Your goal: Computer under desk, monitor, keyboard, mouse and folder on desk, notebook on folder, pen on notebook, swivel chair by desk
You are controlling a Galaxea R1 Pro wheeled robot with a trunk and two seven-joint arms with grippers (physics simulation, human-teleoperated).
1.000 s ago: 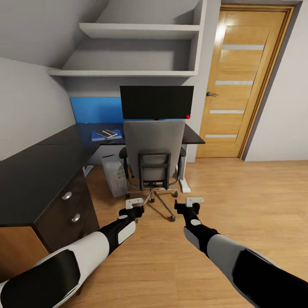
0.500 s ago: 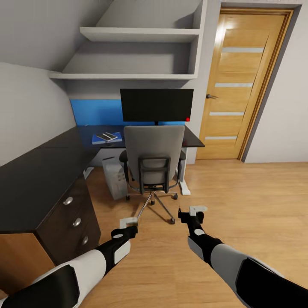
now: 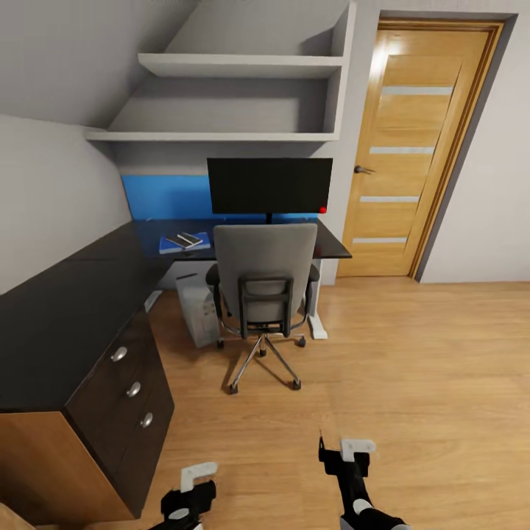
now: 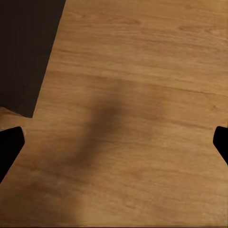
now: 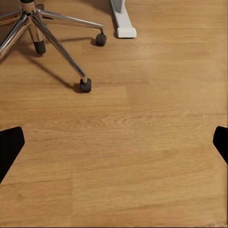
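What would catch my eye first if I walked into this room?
Probably the large flat black monitor on the black-topped desk, with the grey-upholstered swivel chair pushed in right before it. Next, the tall oak door to the right and the bright blue folder lying on the desk.

One monitor [image 3: 269, 185], one swivel chair [image 3: 264, 280], three drawer knobs [image 3: 133, 389]
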